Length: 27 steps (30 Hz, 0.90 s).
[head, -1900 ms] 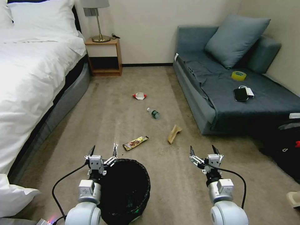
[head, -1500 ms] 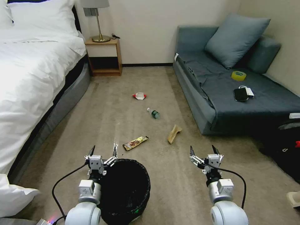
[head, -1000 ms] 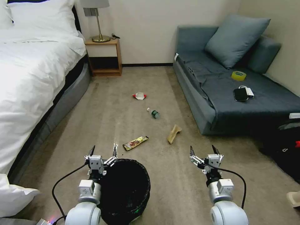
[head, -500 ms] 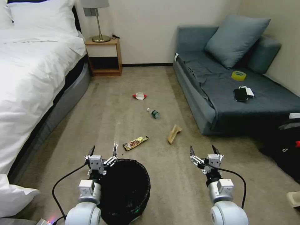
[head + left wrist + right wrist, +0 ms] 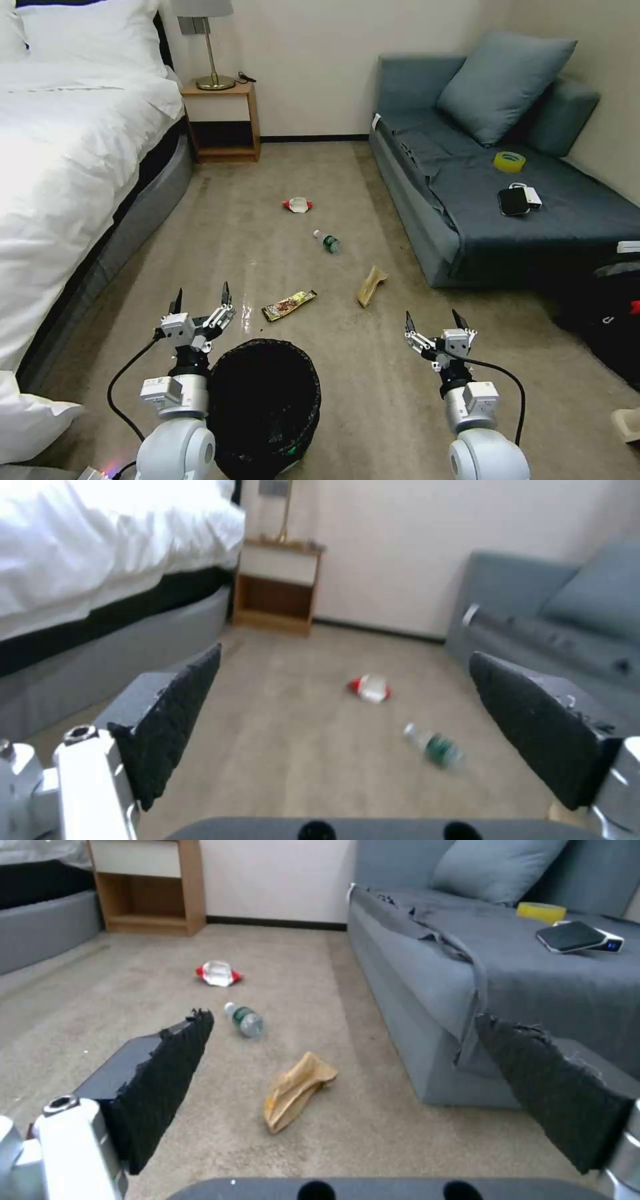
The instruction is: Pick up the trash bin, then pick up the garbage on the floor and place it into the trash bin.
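Observation:
The trash bin (image 5: 265, 400), round and lined with a crinkly black bag, stands on the carpet close in front of me. My left gripper (image 5: 200, 299) hovers open just beyond the bin's left rim, holding nothing. My right gripper (image 5: 433, 319) is open and empty, well to the bin's right. The garbage lies ahead on the floor: a gold-brown snack wrapper (image 5: 289, 305), a tan paper scrap (image 5: 371, 285) (image 5: 295, 1090), a small clear bottle with a green label (image 5: 327, 241) (image 5: 433, 745) (image 5: 245, 1019), and a crumpled red-white wrapper (image 5: 297, 204) (image 5: 370, 688) (image 5: 217, 973).
A white bed (image 5: 60, 167) runs along the left and a grey sofa (image 5: 507, 200) along the right, carrying a yellow tape roll (image 5: 509, 161) and a black phone (image 5: 513, 201). A wooden nightstand (image 5: 223, 120) stands at the far wall. Dark bags (image 5: 610, 313) sit at right.
My left gripper has lifted and moved forward and slightly left, away from the bin's rim. The right arm, the bin and the litter have stayed put.

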Available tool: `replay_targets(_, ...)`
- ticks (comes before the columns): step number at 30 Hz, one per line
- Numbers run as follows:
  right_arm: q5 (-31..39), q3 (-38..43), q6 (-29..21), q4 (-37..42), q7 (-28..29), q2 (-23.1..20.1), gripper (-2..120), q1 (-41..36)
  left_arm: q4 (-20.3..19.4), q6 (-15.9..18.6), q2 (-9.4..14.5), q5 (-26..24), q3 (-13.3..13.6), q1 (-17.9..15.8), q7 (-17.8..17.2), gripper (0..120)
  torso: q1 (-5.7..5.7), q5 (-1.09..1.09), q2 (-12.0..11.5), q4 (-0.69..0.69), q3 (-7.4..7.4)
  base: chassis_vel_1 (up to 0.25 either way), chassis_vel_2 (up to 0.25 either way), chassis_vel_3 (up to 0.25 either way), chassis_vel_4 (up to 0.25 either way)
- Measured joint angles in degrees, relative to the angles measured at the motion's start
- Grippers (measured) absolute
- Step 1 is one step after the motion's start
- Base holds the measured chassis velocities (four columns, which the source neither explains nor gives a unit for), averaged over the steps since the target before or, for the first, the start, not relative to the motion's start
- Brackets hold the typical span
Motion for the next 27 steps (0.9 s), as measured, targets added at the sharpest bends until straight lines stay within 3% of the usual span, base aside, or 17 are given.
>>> replay_targets(2,0.0,0.0,0.0,0.0,0.0,0.0,100,0.0,-0.9,4.1,0.2,0.8,-0.3,0.9,-1.3,100,0.0,0.0,0.0,0.0,0.0,0.0,0.0,0.0,0.0)
replay_targets(3,0.0,0.0,0.0,0.0,0.0,0.0,100,0.0,-0.9,4.1,0.2,0.8,-0.3,0.9,-1.3,100,0.0,0.0,0.0,0.0,0.0,0.0,0.0,0.0,0.0)
replay_targets(7,0.0,0.0,0.0,0.0,0.0,0.0,100,0.0,-3.7,12.6,1.0,0.4,-0.8,2.3,-4.1,100,0.0,-0.01,0.0,0.0,0.0,0.0,0.0,0.0,0.0)
replay_targets(8,0.0,0.0,0.0,0.0,0.0,0.0,100,0.0,-3.7,12.6,1.0,0.4,-0.8,2.3,-4.1,100,0.0,-0.01,0.0,0.0,0.0,0.0,0.0,0.0,0.0)
replay_targets(12,0.0,0.0,0.0,0.0,0.0,0.0,100,0.0,-8.7,20.0,2.4,-0.9,-1.2,4.0,-4.7,100,0.0,0.0,0.0,0.0,0.0,0.0,0.0,0.0,0.0)
replay_targets(17,0.0,0.0,0.0,0.0,0.0,0.0,100,0.0,-10.2,24.3,3.4,-2.8,-1.3,4.4,-4.2,100,0.0,0.0,0.0,0.0,0.0,0.0,0.0,0.0,0.0)
replay_targets(24,0.4,0.3,0.2,0.0,0.1,-0.1,100,0.0,-9.3,26.1,3.3,-4.2,-1.0,4.7,-4.1,100,0.0,0.01,0.0,0.0,0.0,0.0,0.0,0.0,0.0)
replay_targets(26,3.5,2.4,1.9,0.8,0.8,-0.7,100,0.5,-8.7,26.8,3.2,-4.5,-0.7,4.9,-4.1,100,0.0,0.04,0.0,0.0,0.0,0.0,0.0,0.0,0.0)
replay_targets(27,6.2,4.6,3.7,1.9,1.8,-1.5,100,1.1,-8.1,27.4,3.2,-5.1,-0.7,4.9,-4.3,100,0.0,-0.07,0.0,0.0,-0.01,0.0,0.0,0.0,0.0)
